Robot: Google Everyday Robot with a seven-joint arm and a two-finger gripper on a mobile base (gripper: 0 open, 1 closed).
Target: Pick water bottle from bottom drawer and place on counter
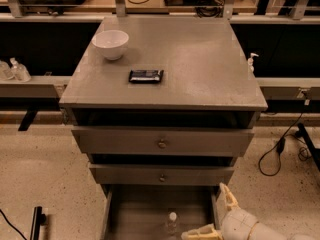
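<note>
The water bottle point(172, 224), clear with a white cap, stands in the open bottom drawer point(140, 209) near its front middle. My gripper point(202, 210) is at the bottom right, beside the drawer's right wall and just right of the bottle. It is open and empty: one pale finger point(227, 195) points up and the other point(200, 232) points left towards the bottle without touching it. The counter point(200, 69) is the flat grey top of the cabinet above.
A white bowl point(110, 43) and a small dark packet point(146, 76) lie on the counter's left half. Two closed knobbed drawers point(162, 143) sit above the open one. A white pump bottle point(251, 61) stands beside the cabinet's right edge. A cable point(277, 151) lies on the floor at the right.
</note>
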